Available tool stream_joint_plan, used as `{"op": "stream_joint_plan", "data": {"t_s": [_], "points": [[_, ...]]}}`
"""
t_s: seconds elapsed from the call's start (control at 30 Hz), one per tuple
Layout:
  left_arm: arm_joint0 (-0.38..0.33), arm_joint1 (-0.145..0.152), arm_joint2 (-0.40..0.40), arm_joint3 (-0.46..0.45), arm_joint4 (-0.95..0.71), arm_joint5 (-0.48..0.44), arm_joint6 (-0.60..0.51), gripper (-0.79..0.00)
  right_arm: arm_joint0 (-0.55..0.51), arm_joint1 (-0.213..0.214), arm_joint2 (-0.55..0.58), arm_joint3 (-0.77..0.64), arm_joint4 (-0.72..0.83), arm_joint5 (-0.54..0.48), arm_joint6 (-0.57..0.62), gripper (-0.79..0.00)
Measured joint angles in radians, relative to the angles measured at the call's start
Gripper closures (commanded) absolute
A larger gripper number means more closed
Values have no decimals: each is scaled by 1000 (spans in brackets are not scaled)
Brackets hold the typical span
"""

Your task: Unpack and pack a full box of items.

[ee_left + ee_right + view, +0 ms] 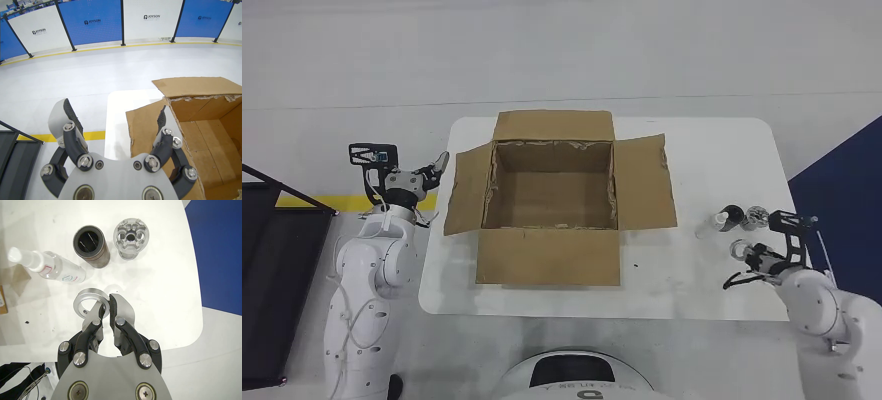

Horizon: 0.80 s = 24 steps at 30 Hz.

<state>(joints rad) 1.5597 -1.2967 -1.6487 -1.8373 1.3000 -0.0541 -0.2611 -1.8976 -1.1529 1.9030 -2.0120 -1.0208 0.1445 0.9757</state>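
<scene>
Box: the brown cardboard box (550, 258) stands mid-table with all four flaps folded out, and its floor looks bare.
Items: a clear plastic spray bottle (56, 269), a dark steel cylinder sleeve (94, 251) and a grey cast metal hub (130, 240) stand in a row on the right of the white table (712, 150).
Ring: the flat silver metal ring (88, 292) is held up off the table, just nearer than that row.
Right gripper (108, 306): pinched on the ring's rim, with one pad inside the hole and one outside.
Left gripper (114, 104): fingers wide apart and holding nothing, beside the box's left flap.
Handling: the ring looks rigid, smooth and fairly light. It will likely slip if tilted, so a rim pinch across the wall suits it.
</scene>
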Motion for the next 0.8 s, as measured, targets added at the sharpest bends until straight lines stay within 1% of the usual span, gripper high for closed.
{"op": "stream_joint_plan", "data": {"t_s": [0.07, 0.17, 0.27, 0.57, 0.73, 0.8], "points": [[0, 0, 0, 0, 0, 0, 0, -785, 43, 1, -27, 44, -10, 14, 8, 0], [0, 0, 0, 0, 0, 0, 0, -785, 96, 2, -68, 98, -88, 55, 22, 0], [0, 0, 0, 0, 0, 0, 0, -785, 126, 2, -100, 122, -146, 84, 37, 0], [0, 0, 0, 0, 0, 0, 0, -785, 159, -1, -126, 157, -224, 143, 65, 0], [0, 0, 0, 0, 0, 0, 0, -785, 184, -3, -147, 182, -239, 147, 79, -31], [0, 0, 0, 0, 0, 0, 0, -785, 194, -4, -149, 195, -239, 145, 82, -62]]}}
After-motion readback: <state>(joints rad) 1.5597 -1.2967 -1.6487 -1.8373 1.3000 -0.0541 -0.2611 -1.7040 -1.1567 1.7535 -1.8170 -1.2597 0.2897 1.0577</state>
